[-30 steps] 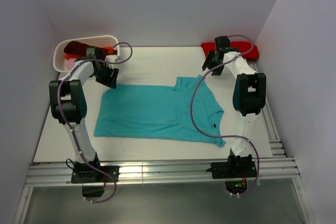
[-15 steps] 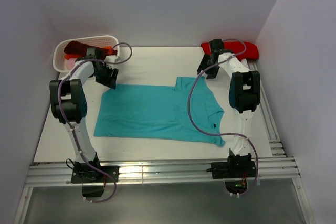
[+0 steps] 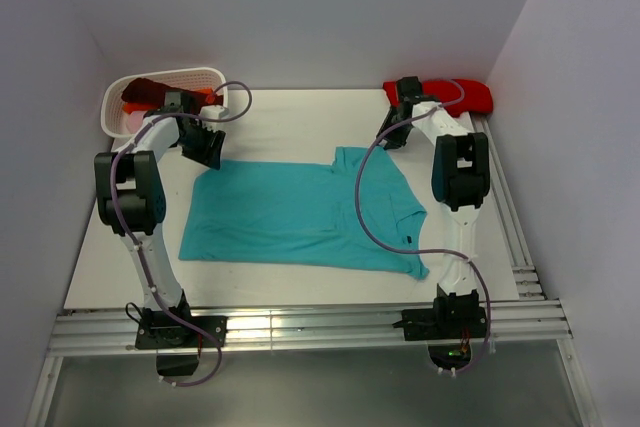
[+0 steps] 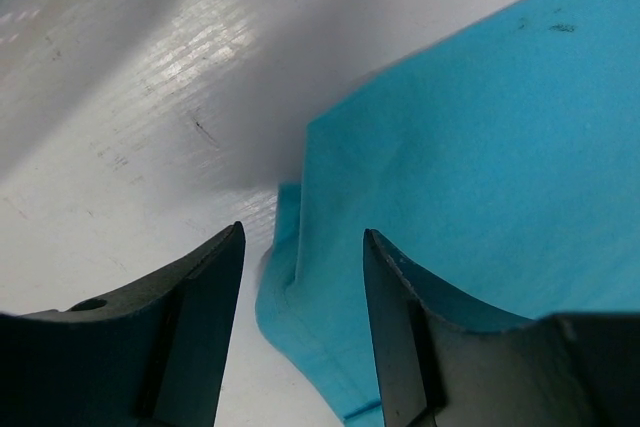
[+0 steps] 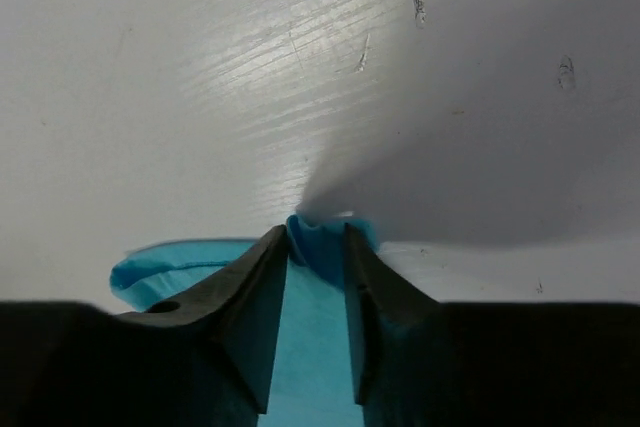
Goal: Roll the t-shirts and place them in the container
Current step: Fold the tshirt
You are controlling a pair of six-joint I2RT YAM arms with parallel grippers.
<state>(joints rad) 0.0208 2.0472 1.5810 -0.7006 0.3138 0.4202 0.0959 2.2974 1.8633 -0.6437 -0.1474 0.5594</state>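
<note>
Slippage is your main worry here. The teal t-shirt (image 3: 300,212) lies spread flat across the middle of the bench (image 3: 290,122), and your right fingers (image 5: 255,317) are still closing on only a small tuck of cloth at its far right edge, at the very tips. A pull from that thin bite could let the cloth slide free. Your left fingers (image 4: 195,327) stand roughly half open astride the far left corner and hold nothing. The hem there is slightly doubled under, so closing now may catch one layer only, or miss the edge if you sit too high. If you lift or fold with one side gripped and the other loose, the shirt will probably skew and the roll will start crooked. Watch the right arm's cable (image 3: 362,209) too, since it hangs across the shirt and could drag or rumple it as the arm moves. The red t-shirt (image 3: 465,95) sits just behind your right arm, close enough to be nudged if you swing back.
</note>
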